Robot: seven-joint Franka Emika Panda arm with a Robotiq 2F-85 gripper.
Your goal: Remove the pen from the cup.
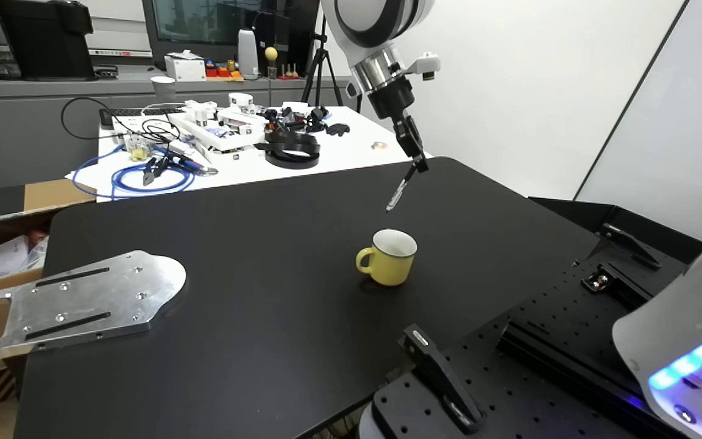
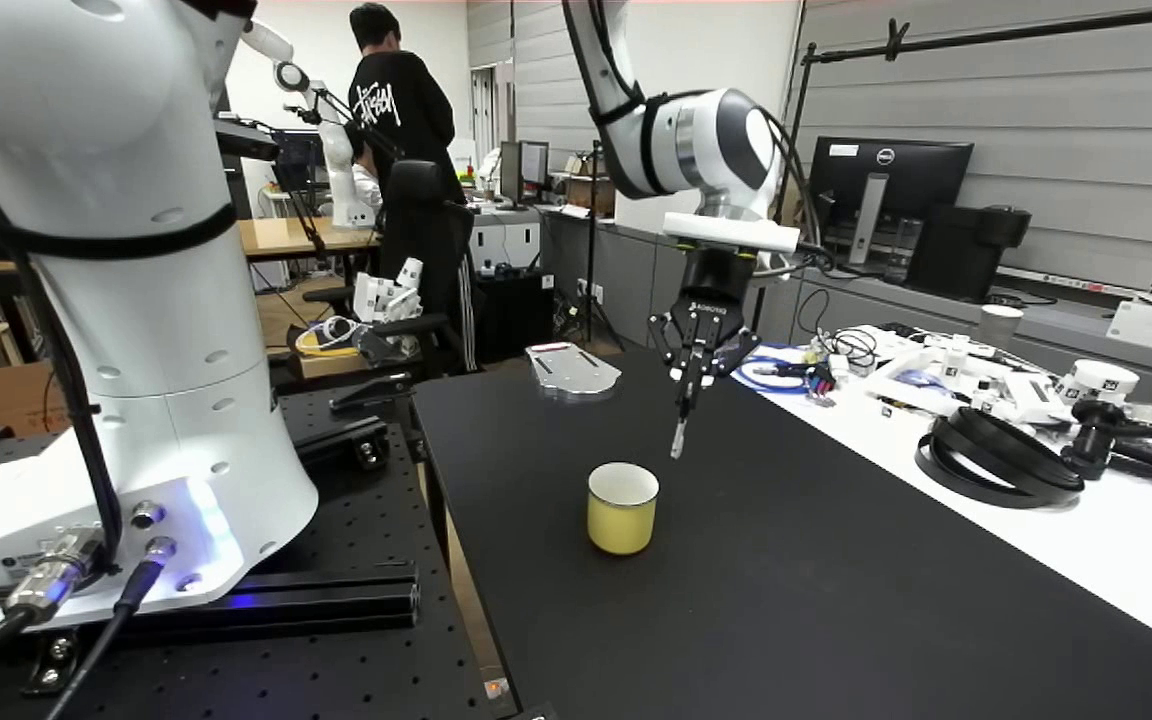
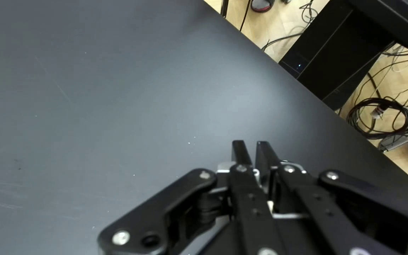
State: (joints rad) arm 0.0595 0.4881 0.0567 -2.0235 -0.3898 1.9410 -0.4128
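below the pincer (image 1: 419, 164) | pen (image 1: 397, 195) clamped, slanting down | apart from cup (image 1: 391, 263)

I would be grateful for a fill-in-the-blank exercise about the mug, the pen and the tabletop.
1. Of the pen and the mug, only the ____ is held by the robot's hand.
2. The mug is yellow outside and ____ inside.
3. Not tipped over, the mug stands ____ on the tabletop.
4. In both exterior views, the tabletop's colour is ____.
Missing words: pen; white; upright; black.
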